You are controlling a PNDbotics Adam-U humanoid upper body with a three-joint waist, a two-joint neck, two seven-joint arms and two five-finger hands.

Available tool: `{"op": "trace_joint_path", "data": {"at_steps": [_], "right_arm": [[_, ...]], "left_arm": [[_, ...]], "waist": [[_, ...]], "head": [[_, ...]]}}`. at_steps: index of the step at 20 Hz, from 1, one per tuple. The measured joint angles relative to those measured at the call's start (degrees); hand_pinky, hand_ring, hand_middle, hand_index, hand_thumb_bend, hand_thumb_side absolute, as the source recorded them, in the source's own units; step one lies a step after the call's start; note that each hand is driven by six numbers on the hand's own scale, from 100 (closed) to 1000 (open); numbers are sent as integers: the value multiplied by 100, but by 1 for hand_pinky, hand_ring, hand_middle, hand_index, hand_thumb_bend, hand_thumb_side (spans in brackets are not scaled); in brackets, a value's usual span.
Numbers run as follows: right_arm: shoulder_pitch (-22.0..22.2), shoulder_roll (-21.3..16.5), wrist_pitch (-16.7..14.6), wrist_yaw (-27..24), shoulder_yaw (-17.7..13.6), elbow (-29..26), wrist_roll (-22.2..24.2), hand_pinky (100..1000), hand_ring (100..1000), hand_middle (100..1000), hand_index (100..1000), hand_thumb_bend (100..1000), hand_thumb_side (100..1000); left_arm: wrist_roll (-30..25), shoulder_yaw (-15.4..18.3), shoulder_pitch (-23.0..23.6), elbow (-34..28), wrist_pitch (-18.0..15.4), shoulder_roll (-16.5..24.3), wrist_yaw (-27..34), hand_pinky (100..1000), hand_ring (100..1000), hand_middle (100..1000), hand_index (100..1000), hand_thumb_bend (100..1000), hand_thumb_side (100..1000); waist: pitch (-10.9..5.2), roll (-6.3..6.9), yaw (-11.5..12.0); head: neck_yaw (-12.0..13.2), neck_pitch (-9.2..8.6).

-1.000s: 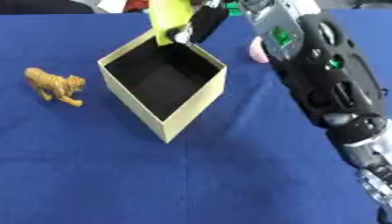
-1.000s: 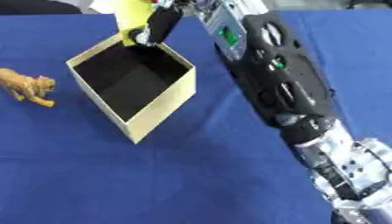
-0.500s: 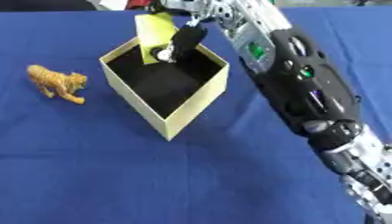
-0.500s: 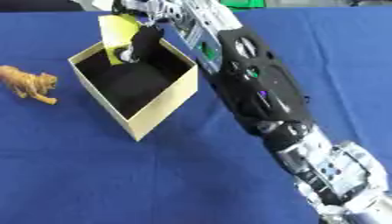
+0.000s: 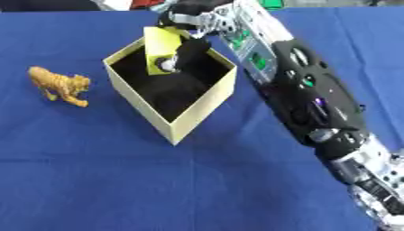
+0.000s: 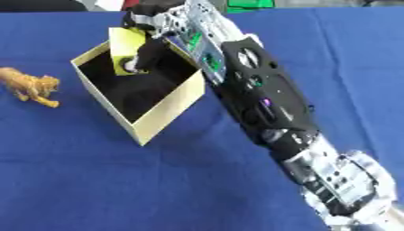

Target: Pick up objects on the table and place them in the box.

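Observation:
An open cream box [image 5: 194, 113] with a dark inside stands on the blue table, turned corner-on. My right hand [image 5: 189, 48] reaches over its far corner, fingers curled round a blocky yellow object [image 5: 161, 47] that hangs partly inside the box. A small orange-brown toy tiger [image 5: 60, 84] stands on the cloth left of the box. My left hand shows in neither view.
My long black and silver right arm [image 6: 260, 99] crosses the table from the lower right up to the box. The blue cloth [image 5: 94, 180] covers the whole table. A green thing [image 6: 249, 4] and other items sit past the far edge.
My right hand has carried the yellow object leftward and down, from above the box's far corner to partly inside the box. The tiger and box stay put.

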Motion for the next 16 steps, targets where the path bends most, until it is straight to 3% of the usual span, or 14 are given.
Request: {"op": "trace_joint_path", "data": {"at_steps": [2, 4, 5, 7, 16], "right_arm": [[2, 0, -85, 59, 0, 1, 94, 933, 1000, 896, 1000, 156, 614], [5, 0, -168, 150, -1, 0, 202, 933, 1000, 896, 1000, 156, 614], [9, 0, -197, 194, -3, -2, 247, 962, 1000, 975, 1000, 257, 667], [21, -1, -241, 312, -4, -2, 335, 970, 1000, 1000, 1000, 305, 703], [27, -2, -309, 803, -63, -18, 451, 981, 1000, 1000, 1000, 355, 700]], "left_arm": [[-2, 0, 0, 0, 1, 0, 1, 732, 711, 670, 758, 261, 926], [-4, 0, 0, 0, 3, 0, 2, 732, 711, 670, 758, 261, 926], [-5, 0, 0, 0, 4, -1, 3, 732, 711, 669, 757, 259, 925], [-7, 0, 0, 0, 7, -1, 6, 732, 711, 669, 757, 259, 924], [-22, 0, 0, 0, 19, -1, 19, 732, 711, 667, 757, 253, 918]], "waist": [[0, 4, 0], [0, 7, 0], [0, 7, 0], [0, 7, -4], [1, 9, -21]], "head": [[0, -5], [0, -17], [0, -19], [0, -22], [1, -26]]}}
